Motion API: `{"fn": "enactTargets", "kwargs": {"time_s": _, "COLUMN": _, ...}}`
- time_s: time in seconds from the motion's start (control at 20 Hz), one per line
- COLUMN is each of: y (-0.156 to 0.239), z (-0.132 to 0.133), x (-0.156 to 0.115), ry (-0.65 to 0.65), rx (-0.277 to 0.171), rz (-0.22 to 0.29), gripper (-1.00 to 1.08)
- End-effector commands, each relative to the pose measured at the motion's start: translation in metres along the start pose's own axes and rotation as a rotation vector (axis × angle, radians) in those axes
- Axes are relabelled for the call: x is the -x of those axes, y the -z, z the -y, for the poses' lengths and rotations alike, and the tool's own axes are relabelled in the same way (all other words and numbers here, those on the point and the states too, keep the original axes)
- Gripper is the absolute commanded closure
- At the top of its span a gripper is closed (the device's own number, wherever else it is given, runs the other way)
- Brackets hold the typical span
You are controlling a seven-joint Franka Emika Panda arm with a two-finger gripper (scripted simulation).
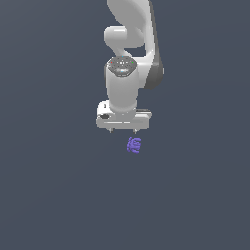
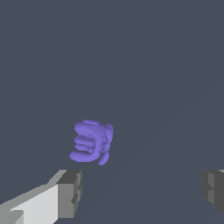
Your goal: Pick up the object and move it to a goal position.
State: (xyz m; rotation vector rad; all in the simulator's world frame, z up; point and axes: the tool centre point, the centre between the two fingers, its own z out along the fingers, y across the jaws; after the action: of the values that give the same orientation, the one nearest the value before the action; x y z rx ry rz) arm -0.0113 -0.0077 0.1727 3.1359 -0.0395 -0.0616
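The object (image 1: 134, 145) is a small purple-violet lumpy block with ridged sides, lying on the dark grey surface. My white gripper (image 1: 123, 131) hangs just above and slightly toward the exterior view's left of it, fingers spread wide and empty. In the wrist view the object (image 2: 91, 142) lies ahead of the gripper (image 2: 142, 188), close to one grey fingertip (image 2: 70, 192) and outside the gap between the two pads. The other fingertip (image 2: 213, 189) shows at the frame's edge.
The plain dark grey surface (image 1: 49, 195) spreads in all directions with no other objects in view. The white arm (image 1: 128, 44) rises behind the gripper.
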Motion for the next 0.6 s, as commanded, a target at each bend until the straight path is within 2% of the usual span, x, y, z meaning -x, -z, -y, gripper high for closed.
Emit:
{"fn": "enactTargets", "kwargs": {"time_s": 0.0, "y": 0.000, "z": 0.000, "x": 0.000, "ry": 0.000, "rx": 0.000, "rz": 0.000, "gripper": -0.92}}
{"fn": "enactTargets", "kwargs": {"time_s": 0.55, "y": -0.012, "z": -0.030, "x": 0.008, "ry": -0.066, "rx": 0.002, "rz": 0.045, "gripper": -0.92}}
